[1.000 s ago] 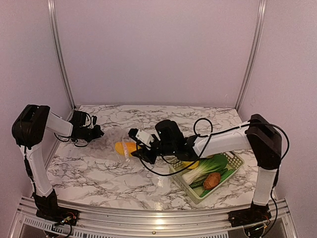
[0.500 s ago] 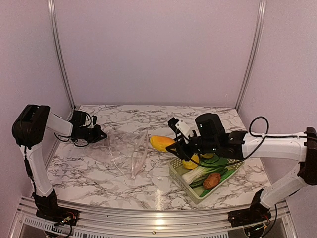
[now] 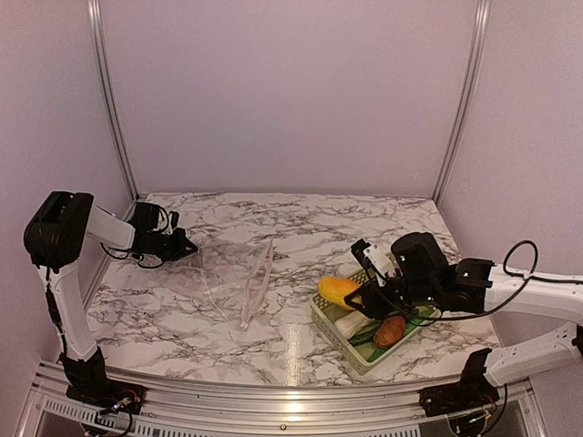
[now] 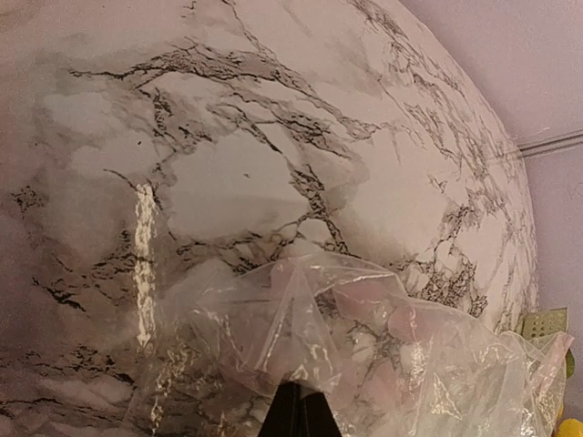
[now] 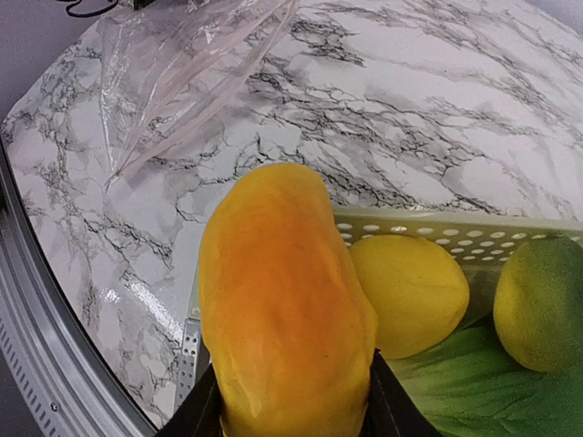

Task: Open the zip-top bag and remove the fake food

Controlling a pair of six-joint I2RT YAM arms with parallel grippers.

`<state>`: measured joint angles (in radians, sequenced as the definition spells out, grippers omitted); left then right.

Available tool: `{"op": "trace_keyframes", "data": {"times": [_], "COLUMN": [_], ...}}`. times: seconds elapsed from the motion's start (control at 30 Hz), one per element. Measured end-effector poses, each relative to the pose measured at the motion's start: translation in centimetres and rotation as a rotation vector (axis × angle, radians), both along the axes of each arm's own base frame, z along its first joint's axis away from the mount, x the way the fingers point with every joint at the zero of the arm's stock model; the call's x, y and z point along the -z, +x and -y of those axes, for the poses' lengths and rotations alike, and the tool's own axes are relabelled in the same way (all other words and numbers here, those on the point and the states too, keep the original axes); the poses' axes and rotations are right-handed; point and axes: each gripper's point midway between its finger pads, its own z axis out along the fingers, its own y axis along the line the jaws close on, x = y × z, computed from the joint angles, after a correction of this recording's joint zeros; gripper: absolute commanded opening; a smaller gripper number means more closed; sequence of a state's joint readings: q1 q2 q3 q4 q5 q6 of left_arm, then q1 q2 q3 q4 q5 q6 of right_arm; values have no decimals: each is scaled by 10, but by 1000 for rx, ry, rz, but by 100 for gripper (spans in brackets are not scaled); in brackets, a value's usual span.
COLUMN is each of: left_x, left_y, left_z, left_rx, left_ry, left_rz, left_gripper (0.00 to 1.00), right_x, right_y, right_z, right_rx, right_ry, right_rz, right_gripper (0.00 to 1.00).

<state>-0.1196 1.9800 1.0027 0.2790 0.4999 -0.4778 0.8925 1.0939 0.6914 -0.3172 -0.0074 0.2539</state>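
The clear zip-top bag [image 3: 228,271] lies flat on the marble, its whitish zipper strip [image 3: 256,280] facing right; no food shows inside it. My left gripper [image 3: 188,246] is shut on the bag's left corner; in the left wrist view the closed gripper [image 4: 296,411] pinches the crinkled bag [image 4: 383,346]. My right gripper [image 3: 353,299] is shut on the orange-yellow fruit [image 3: 337,290] and holds it over the left corner of the basket [image 3: 363,357]. In the right wrist view the fruit [image 5: 282,300] fills the gripper [image 5: 290,405], above the lemon [image 5: 410,291], mango [image 5: 537,305] and bok choy [image 5: 465,391].
The pale yellow-green lattice basket [image 5: 437,228] stands at the front right and holds the brown potato [image 3: 390,330] and bok choy [image 3: 351,322]. The metal front rail [image 5: 55,364] runs along the table's near edge. Purple walls enclose the table.
My right arm drew the orange-yellow fruit out of the bag and carried it right, to above the basket. The bag has gone flat. My left gripper kept its hold.
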Motion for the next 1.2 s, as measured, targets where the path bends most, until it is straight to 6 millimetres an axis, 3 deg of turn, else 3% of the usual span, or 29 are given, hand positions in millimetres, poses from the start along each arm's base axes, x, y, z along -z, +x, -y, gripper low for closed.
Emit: {"op": "trace_keyframes", "data": {"times": [0.1,0.27,0.33,0.7,1.0,1.2], "left_x": [-2,-3,-3,-4,-5,-3], "left_y": [2,2,3,4,4,3], "left_z": [0,0,0,1,2,1], "left_rx": [0,0,0,2,4,1], "left_ry": [-1,-1,-1,-4,-8,-4], "left_rz": [6,7,9,11,12,9], "left_gripper": [0,0,0,0,0,0], "right_x": [5,15,20,20,3,-9], "right_y": [-5,-17,-23,-20,2,31], "right_z": [9,13,13,12,-13,-37], "right_rx": [33,51,45,64,27,1], "right_ry": [-11,-32,-48,-82,-115,-100], "right_rz": [-28,-69,-85,-73,0,55], "right_gripper": [37,73,78,81,84,84]}}
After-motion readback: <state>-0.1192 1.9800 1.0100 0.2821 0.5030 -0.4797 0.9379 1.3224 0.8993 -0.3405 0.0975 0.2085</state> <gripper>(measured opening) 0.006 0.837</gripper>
